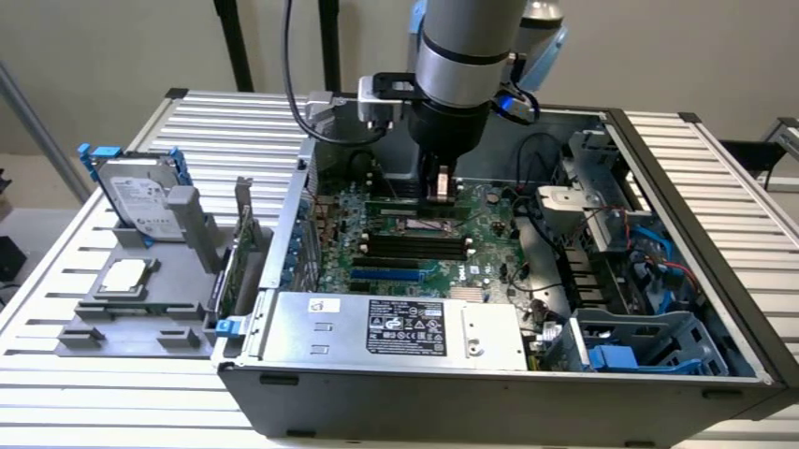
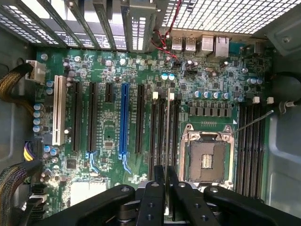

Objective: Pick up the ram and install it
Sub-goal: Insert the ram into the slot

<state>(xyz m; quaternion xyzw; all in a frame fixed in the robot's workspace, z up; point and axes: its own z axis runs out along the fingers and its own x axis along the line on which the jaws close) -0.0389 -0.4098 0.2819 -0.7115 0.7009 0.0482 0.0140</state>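
We saw the pincer [image 2: 166, 188] clamped on the ram [image 2: 168, 127], holding it edge-on above the motherboard [image 2: 108, 70]. It hung over the slots [image 2: 157, 136] beside the CPU socket [image 2: 207, 157]

The arm [image 1: 465, 42] is a thick silver-grey cylinder ringed by a dark band, with a pale blue joint cap behind it and a black lower section tapering toward the tool. A white-and-black box is mounted on its side, and black cables loop away from it. In the wrist view the gripper [image 2: 166, 188] is matte black, with angled link bars joined by round silver screws and pivot pins, and two narrow flat fingers [image 2: 157, 181].
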